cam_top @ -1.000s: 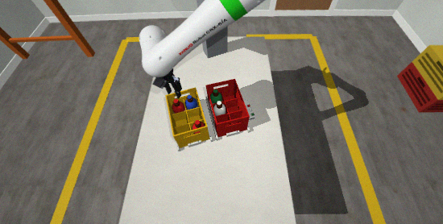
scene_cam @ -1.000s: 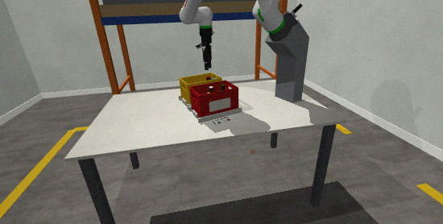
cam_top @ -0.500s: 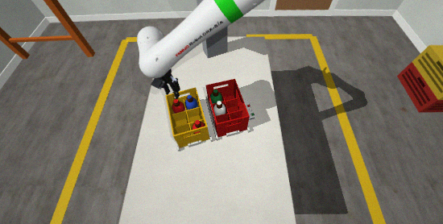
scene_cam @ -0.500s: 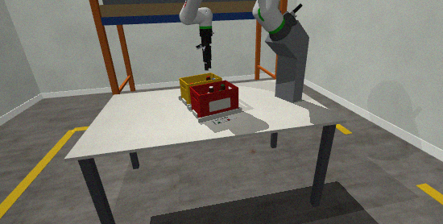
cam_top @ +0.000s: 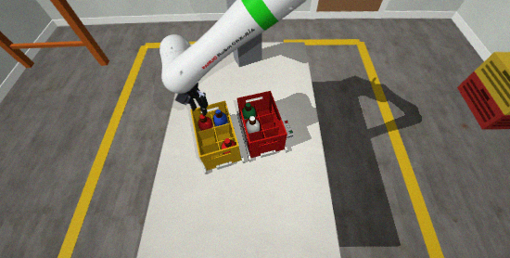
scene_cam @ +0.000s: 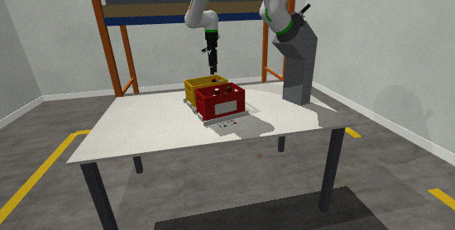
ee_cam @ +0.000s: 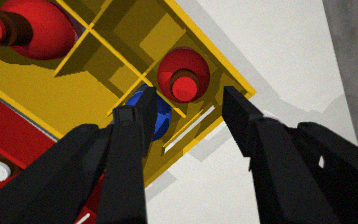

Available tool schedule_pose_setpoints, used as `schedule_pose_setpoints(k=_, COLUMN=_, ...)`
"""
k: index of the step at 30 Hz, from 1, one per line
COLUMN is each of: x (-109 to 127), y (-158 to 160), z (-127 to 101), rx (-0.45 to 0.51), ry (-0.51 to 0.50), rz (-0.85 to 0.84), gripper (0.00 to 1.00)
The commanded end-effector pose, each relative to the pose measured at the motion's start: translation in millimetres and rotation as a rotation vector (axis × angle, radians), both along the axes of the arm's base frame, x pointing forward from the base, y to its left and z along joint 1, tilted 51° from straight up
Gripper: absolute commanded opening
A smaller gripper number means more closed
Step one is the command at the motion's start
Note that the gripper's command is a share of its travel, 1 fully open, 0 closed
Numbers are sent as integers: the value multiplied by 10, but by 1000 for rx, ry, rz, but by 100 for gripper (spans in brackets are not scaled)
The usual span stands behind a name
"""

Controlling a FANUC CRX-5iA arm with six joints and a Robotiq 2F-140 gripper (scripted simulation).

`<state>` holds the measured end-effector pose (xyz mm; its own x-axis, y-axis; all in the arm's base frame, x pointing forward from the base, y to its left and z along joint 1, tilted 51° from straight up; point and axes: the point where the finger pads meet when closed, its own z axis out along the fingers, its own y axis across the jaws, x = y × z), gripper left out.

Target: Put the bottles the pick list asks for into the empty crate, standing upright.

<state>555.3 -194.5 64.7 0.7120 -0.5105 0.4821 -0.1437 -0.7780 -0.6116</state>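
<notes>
My gripper (cam_top: 198, 109) (scene_cam: 213, 73) (ee_cam: 189, 101) is open and empty above the yellow crate (cam_top: 220, 160) (scene_cam: 190, 93) (ee_cam: 55, 100). In the wrist view a red bottle (cam_top: 205, 122) (ee_cam: 184, 65) shows between its fingertips, lower down in a corner cell. A blue bottle (cam_top: 220, 119) (ee_cam: 163, 118) stands beside it, partly hidden by one finger. Another red bottle (cam_top: 227, 145) (ee_cam: 47, 30) stands in the diagonally opposite cell. The red crate (cam_top: 268, 148) (scene_cam: 202, 107) (ee_cam: 10, 120) holds a green bottle (cam_top: 248, 111) and a white bottle (cam_top: 252, 125), both upright. The pick list (cam_top: 289, 129) (scene_cam: 228, 124) is too small to read.
The crates stand side by side on the white table (cam_top: 241, 202) (scene_cam: 136, 118), with a narrow gap between them. The arm's grey pedestal (scene_cam: 299, 73) stands at the table's back. An orange rack (scene_cam: 103, 35) and stacked crates (cam_top: 487, 96) are off the table.
</notes>
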Motion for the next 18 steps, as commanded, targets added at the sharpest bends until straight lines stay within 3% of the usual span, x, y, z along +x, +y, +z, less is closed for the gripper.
schedule_pose_setpoints(k=1, x=23, y=4, z=-17, rx=-1, ry=-1, rz=-1, gripper=44)
schedule_pose_setpoints(k=18, x=161, y=77, z=-142, rx=-1, ry=-1, rz=-1, gripper=44)
